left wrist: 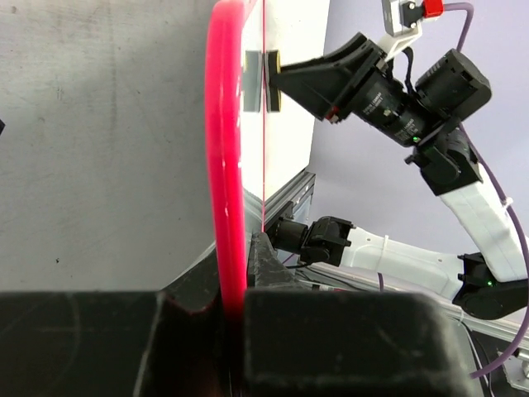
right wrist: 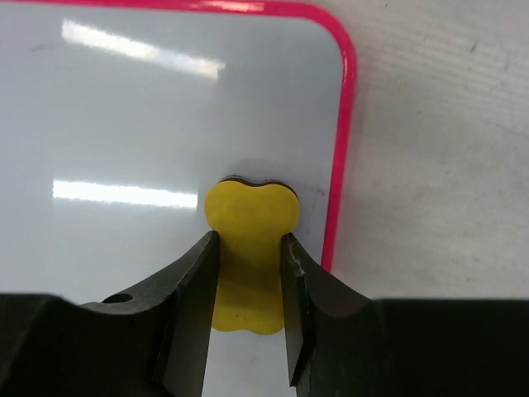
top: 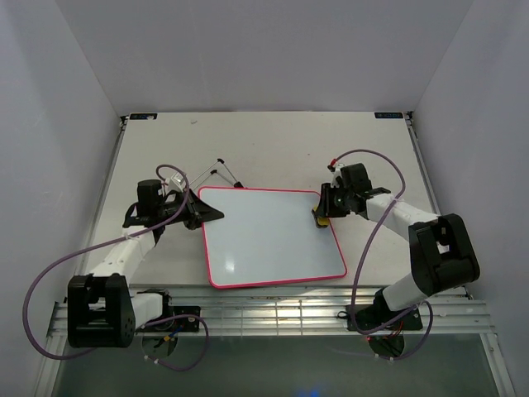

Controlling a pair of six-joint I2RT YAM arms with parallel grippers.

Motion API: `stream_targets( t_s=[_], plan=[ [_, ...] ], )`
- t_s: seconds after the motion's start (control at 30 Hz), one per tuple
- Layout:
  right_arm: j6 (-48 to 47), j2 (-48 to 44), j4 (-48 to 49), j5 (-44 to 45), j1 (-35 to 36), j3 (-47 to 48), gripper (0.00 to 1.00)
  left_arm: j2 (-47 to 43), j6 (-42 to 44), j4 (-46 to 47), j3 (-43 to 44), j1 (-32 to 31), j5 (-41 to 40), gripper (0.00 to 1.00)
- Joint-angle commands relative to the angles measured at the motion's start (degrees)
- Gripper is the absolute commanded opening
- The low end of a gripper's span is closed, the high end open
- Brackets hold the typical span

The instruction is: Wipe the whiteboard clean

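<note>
Now the right gripper point(right wrist: 248, 248) pinches the yellow eraser point(right wrist: 250, 211) onto the whiteboard point(right wrist: 124, 124) near its corner, while the left wrist view shows the left gripper point(left wrist: 235, 308) clamped on the pink frame point(left wrist: 223, 165).

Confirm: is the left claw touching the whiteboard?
Touching. The left wrist view shows it: the pink frame of the whiteboard runs down into the left claw, which is clamped shut on it with no gap on either side.

No legible text, brand or no. in any view. Far-left sticker point(top: 142, 116) and far-right sticker point(top: 388, 115) on the table point(top: 273, 149) bear marks too small to read.
</note>
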Motion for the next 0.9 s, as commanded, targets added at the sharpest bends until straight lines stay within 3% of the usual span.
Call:
stream_targets(
  t_s=[0.0,0.13,0.23,0.5,0.6,0.7,0.87],
  plan=[
    [-1.69,-4.31,-11.79,0.59,0.44,5.34,0.15,-3.26,8.05,1.22,2.43,-0.43,-8.63,0.0],
    [-2.58,-1.34,-15.49,1.74,-6.83,10.62,0.15,-4.92,7.52,1.13,1.9,-0.43,-8.19,0.0],
    [-2.67,4.72,-18.03,9.46,-10.09,14.31,0.15,-7.21,6.3,1.22,1.9,-0.43,-7.32,0.0],
    [-2.05,18.87,-19.88,22.4,-11.95,23.54,0.2,-15.56,1.64,7.29,1.81,-0.43,-1.96,0.0],
    [-1.7,20.12,-20.24,22.66,-12.22,24.16,0.29,-16.53,0.58,7.2,2.25,-0.43,-1.43,0.0],
    [-1.35,19.25,-20.41,22.4,-12.22,24.16,0.49,-17.23,0.14,7.11,2.6,-0.34,-0.72,0.0],
    [-1.17,15.56,-22.17,22.31,-12.57,24.69,0.58,-16.97,1.19,7.37,6.19,-0.43,0.07,0.0]
  ],
)
